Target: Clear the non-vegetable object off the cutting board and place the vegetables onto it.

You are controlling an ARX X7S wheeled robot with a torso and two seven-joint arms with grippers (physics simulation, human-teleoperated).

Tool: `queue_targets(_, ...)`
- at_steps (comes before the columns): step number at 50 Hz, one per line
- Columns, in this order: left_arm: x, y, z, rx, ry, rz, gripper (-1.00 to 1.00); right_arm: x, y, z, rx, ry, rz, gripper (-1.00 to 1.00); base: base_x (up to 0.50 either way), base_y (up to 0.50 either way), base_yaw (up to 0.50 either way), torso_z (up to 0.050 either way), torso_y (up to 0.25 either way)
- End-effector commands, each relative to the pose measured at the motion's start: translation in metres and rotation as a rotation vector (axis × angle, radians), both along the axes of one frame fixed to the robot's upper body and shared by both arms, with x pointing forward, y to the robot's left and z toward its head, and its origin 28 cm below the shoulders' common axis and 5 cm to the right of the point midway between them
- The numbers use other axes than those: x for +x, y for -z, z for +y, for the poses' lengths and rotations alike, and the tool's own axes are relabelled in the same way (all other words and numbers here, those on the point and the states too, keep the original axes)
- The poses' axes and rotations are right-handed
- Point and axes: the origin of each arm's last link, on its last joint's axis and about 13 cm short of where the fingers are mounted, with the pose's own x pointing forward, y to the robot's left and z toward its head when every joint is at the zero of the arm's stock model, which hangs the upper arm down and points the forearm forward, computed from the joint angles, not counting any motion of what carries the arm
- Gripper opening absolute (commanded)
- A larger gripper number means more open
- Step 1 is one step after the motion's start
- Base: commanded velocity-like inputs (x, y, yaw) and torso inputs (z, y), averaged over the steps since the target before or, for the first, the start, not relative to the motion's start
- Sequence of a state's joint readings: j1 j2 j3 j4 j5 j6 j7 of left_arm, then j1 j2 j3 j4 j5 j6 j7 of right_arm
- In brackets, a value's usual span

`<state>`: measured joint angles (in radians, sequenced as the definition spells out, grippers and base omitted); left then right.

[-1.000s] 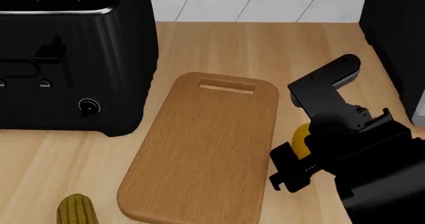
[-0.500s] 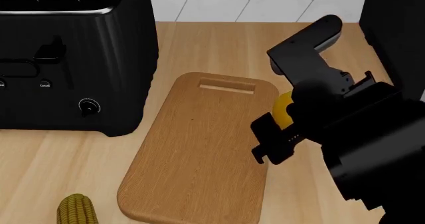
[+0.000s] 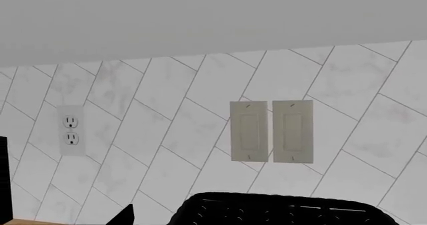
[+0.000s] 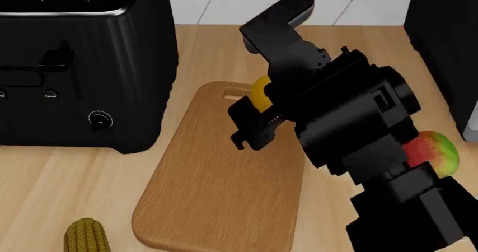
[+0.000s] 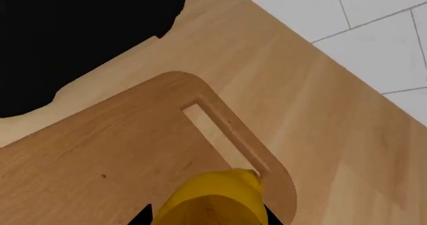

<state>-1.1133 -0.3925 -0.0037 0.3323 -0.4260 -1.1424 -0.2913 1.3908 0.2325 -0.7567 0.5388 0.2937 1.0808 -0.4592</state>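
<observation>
Two of the three pieces of produce are off the cutting board [image 4: 224,190] in the head view: the red-green fruit [image 4: 431,151] sits on the counter to the right, partly behind the arm, and the corn cob [image 4: 88,238] lies at the near left, just off the board's near corner. The right gripper [image 4: 258,109] hangs over the far end of the board with the yellow oval vegetable [image 4: 261,93] clamped between its jaws, above the slot handle. I take it the arm carries it high so as not to drag it across the wood. A black toaster [image 4: 82,67] stands to the left of the board, close enough that the arm's elbow wants watching.

From the left wrist, tiled wall [image 3: 167,120], a wall socket [image 3: 71,130], a pair of switches [image 3: 271,131] and the top of a black appliance [image 3: 280,210] show. The left gripper's own jaws are out of sight but for one fingertip at the bottom edge.

The right wrist looks down on the slot handle [image 5: 223,132], with the yellow oval vegetable at the near edge of the frame, gripped. It seems to be over the board's far right corner; setting it down nearer the middle would leave room for the cob, and make a roll off the edge less likely.
</observation>
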Motion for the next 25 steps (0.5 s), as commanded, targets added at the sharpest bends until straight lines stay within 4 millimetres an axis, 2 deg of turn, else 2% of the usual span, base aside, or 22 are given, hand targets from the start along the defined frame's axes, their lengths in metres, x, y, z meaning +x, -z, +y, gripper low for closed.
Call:
queue_targets(1,-0.001,0.002,0.001,0.000,-0.004,0.003,1.00,0.024,0.006,0.021,-0.008,-0.059,0.003,-1.00,0.00,0.00,0.00,0.000,0.000)
queue_targets(8,-0.002,0.001,0.004,-0.001,-0.015,0.001,1.00,0.033,0.018,0.028,-0.009,-0.066,0.024,-1.00,0.00,0.00,0.00,0.000,0.000)
queue_targets(16,-0.002,0.000,0.006,-0.003,-0.022,-0.001,1.00,0.034,0.033,0.024,-0.010,-0.044,0.046,-1.00,0.00,0.00,0.00,0.000,0.000)
queue_targets(25,-0.001,-0.002,0.006,-0.006,-0.021,-0.002,1.00,0.035,0.030,0.024,-0.011,-0.036,0.036,-1.00,0.00,0.00,0.00,0.000,0.000)
